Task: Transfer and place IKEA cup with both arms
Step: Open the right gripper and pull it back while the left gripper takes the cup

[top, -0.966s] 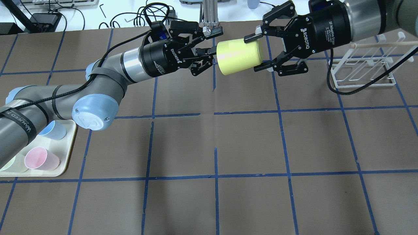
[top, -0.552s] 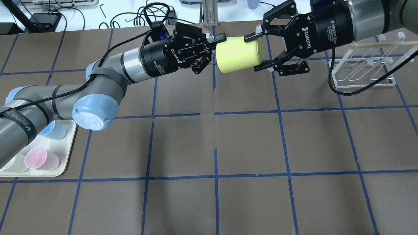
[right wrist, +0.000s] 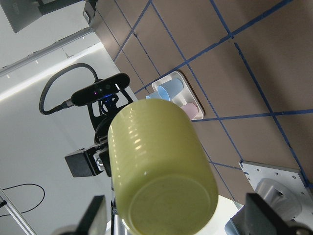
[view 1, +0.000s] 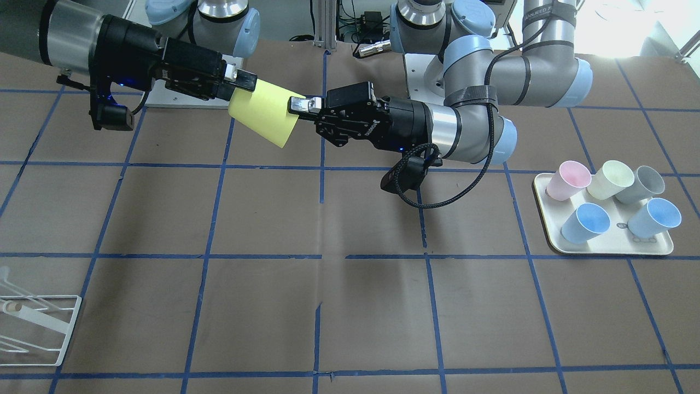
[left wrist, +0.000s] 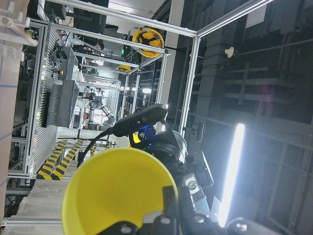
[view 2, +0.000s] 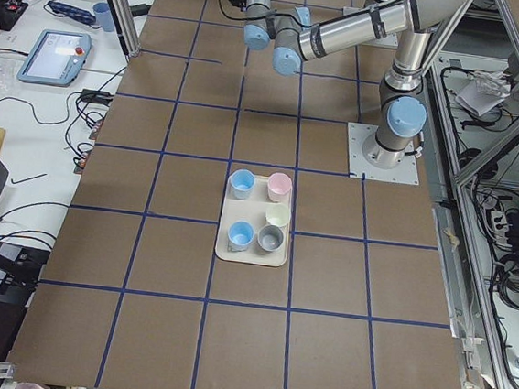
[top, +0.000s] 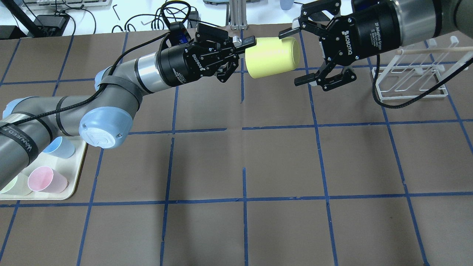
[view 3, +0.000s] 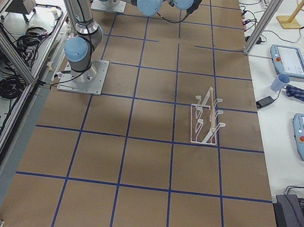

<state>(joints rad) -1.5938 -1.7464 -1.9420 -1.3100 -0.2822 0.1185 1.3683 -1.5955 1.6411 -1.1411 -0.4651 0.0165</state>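
The yellow IKEA cup (top: 271,57) hangs on its side in the air over the far middle of the table. It also shows in the front view (view 1: 262,114). My left gripper (top: 245,46) is shut on the cup's rim, one finger outside the wall and one inside. The left wrist view looks into the cup's mouth (left wrist: 117,191). My right gripper (top: 295,56) is open, with its fingers spread above and below the cup's base end, apart from it. The right wrist view shows the cup's base (right wrist: 166,196) between the spread fingers (right wrist: 93,218).
A cream tray (view 1: 607,249) on the robot's left holds pink, cream, grey and two light-blue cups; my left arm partly covers it in the overhead view (top: 79,166). A white wire rack (top: 410,79) stands at the far right, under my right arm.
My left gripper has closed on the cup's rim. My right gripper, which had pinched the cup's base end, has opened wider and let go. The cup has shifted slightly toward the table's far edge.
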